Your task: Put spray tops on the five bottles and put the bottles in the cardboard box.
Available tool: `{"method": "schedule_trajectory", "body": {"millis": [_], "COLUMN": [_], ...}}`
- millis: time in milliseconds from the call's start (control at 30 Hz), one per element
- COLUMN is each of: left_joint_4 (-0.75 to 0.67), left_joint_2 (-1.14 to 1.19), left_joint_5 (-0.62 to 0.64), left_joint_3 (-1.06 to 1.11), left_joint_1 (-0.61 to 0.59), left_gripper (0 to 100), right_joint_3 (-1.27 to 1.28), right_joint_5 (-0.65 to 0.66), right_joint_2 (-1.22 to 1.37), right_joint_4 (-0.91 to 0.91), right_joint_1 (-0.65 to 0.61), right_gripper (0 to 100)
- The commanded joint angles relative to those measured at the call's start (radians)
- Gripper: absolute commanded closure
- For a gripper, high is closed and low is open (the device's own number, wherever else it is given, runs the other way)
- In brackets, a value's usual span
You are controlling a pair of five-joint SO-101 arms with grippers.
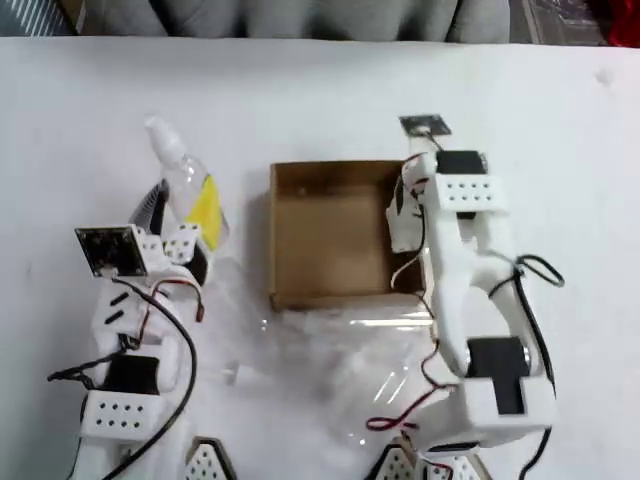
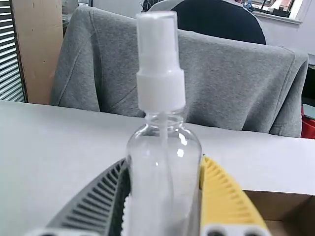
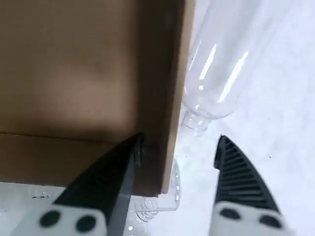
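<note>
Lift the capped bottle (image 2: 165, 162), clenched in the left gripper (image 1: 182, 212) just left of the cardboard box (image 1: 330, 240), over its wall and lower inside, clear of the right gripper (image 3: 179, 139), jaws spread.

The bottle (image 2: 162, 167) is clear, its spray top (image 2: 158, 64) white. The left gripper (image 2: 163, 196) has one grey ribbed finger (image 2: 98, 201) and one yellow ribbed one. The right gripper (image 3: 179, 140) has black ribbed fingers (image 3: 236, 172). The box (image 1: 330, 235) is plain brown, the table (image 1: 300, 90) white. A second bottle (image 3: 216, 73) is clear. The arms (image 1: 460, 270) are white with black motors and red and black wires (image 1: 395, 420).
</note>
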Motion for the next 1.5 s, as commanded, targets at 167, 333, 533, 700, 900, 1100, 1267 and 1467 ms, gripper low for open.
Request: {"method": "schedule_trajectory", "body": {"millis": [167,333,533,700,900,1100,1267,1467], "left_joint_4": [-0.026,-0.035,-0.035,-0.101,-0.224,-0.311,-0.308,-0.307], "left_joint_2": [0.002,0.002,-0.001,0.002,0.004,0.005,0.005,0.007], "left_joint_5": [-0.006,-0.006,-0.009,-0.014,-0.012,-0.012,-0.012,-0.014], "left_joint_3": [-0.009,-0.011,-0.017,-0.015,-0.017,-0.018,-0.043,-0.081], "left_joint_1": [0.07,0.097,0.185,0.314,0.328,0.34,0.341,0.344], "left_gripper": [98,98,98,98,98,98,98,98], "right_joint_3": [0.026,0.249,0.471,0.514,0.667,0.876,1.034,1.037], "right_joint_5": [0.121,0.167,0.167,0.224,0.436,0.543,0.479,0.465], "right_joint_2": [-0.349,-0.464,-0.595,-0.621,-0.622,-0.621,-0.621,-0.616], "right_joint_4": [0.131,0.07,-0.073,-0.054,-0.131,-0.337,-0.533,-0.559], "right_joint_1": [0.008,0.008,0.01,0.093,0.351,0.501,0.469,0.463], "right_gripper": [98.1,98.2,98.2,98.2,98.2,98.2,98.2,98.2]}}
